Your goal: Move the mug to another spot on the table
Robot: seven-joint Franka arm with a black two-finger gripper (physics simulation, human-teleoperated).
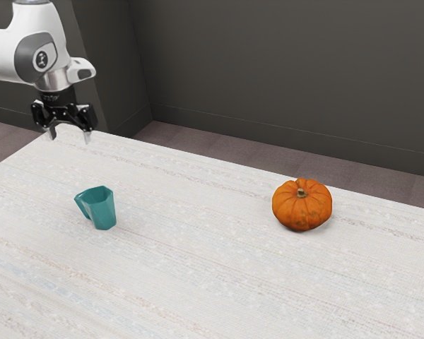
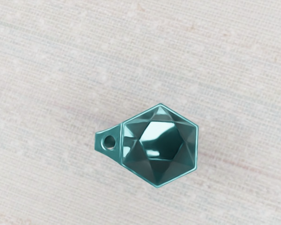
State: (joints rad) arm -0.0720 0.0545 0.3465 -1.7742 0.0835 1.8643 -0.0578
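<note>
A teal faceted mug [image 1: 97,206] stands upright on the pale table [image 1: 212,268], toward the exterior view's left, its handle pointing left. My black gripper [image 1: 70,135] hangs well above the mug, fingers pointing down and spread apart with nothing between them. From the wrist camera I look straight down into the mug [image 2: 157,145]: a six-sided rim, a dark glossy inside, and its handle [image 2: 107,142] sticking out to one side.
An orange pumpkin [image 1: 302,204] sits on the table toward the exterior view's right, far from the mug. Bare table surface lies between them and in front. Dark walls and floor stand behind the table's far edge.
</note>
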